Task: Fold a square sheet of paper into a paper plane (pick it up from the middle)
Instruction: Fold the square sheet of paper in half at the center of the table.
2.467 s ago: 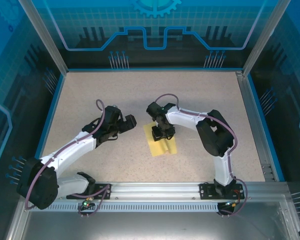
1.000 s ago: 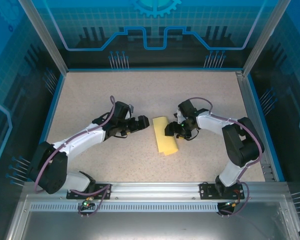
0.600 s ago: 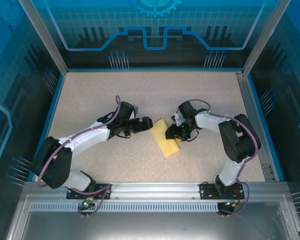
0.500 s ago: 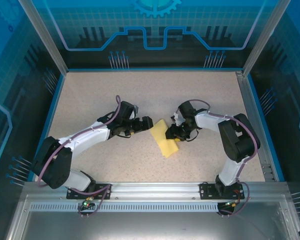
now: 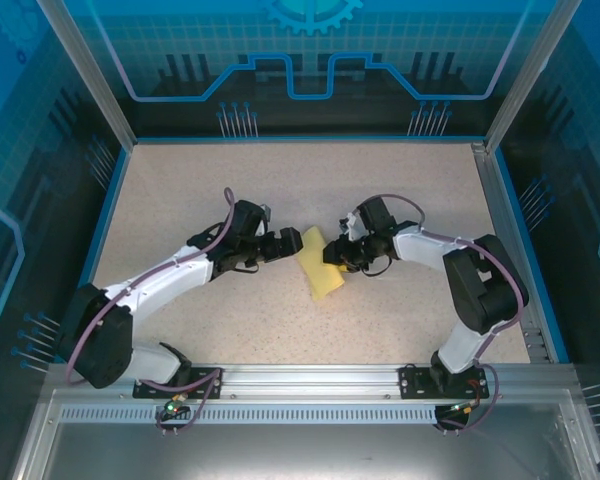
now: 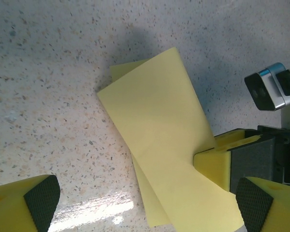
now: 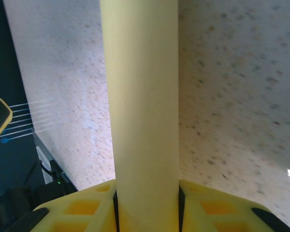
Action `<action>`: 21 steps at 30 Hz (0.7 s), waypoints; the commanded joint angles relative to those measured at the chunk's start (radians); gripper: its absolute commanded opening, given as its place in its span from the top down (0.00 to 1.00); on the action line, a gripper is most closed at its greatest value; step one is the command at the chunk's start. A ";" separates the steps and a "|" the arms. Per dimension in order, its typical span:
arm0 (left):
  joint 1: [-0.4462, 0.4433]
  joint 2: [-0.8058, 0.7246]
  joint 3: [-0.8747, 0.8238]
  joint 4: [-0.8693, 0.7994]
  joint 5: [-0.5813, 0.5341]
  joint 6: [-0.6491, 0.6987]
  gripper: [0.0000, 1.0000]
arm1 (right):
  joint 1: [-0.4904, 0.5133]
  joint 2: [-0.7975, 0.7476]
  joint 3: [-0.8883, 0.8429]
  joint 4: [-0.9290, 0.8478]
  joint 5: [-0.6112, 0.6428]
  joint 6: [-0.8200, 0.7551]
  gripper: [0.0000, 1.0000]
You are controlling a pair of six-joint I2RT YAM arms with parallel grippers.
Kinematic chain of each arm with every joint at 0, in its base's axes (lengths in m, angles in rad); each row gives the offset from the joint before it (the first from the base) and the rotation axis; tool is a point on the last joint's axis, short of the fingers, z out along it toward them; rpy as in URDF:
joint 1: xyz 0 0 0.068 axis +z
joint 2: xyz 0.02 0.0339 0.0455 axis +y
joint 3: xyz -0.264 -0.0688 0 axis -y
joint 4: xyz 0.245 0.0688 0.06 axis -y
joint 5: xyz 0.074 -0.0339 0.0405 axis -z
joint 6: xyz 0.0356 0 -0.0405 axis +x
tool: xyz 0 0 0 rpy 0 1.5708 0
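**Folded yellow sheet pinched by the right gripper, left gripper wide open beside it**

The sheet of paper is near the middle of the table. It is folded over into a long two-layer strip that runs slantwise between the two grippers. In the left wrist view its upper layer is a plain, unmarked band. A lower layer peeks out behind the far corner and along one long edge, and a soft shadow falls on the speckled surface beyond the far end. Whether that far end touches the table I cannot tell.

The right gripper has the strip by the middle of its right long edge. In its own wrist view the paper runs straight out from between the two yellow fingers, which press in on both sides with no gap showing. In the left wrist view one of those yellow fingers lies against the strip's right edge.

The left gripper is just beside the sheet's left edge with its jaws spread wide, holding nothing. Its two dark-padded fingertips show at the bottom corners of its own view, well apart. The strip's near end lies between them and touches neither.
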 commanded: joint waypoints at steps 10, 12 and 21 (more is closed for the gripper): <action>-0.007 -0.030 0.000 -0.038 -0.042 0.001 0.02 | 0.164 -0.001 -0.133 0.237 0.255 0.357 0.61; -0.007 -0.032 -0.005 -0.033 -0.042 -0.001 0.02 | 0.168 -0.024 -0.123 0.182 0.283 0.313 0.55; -0.007 -0.029 -0.020 -0.007 -0.031 -0.011 0.05 | 0.139 -0.008 0.059 -0.167 0.295 0.007 0.39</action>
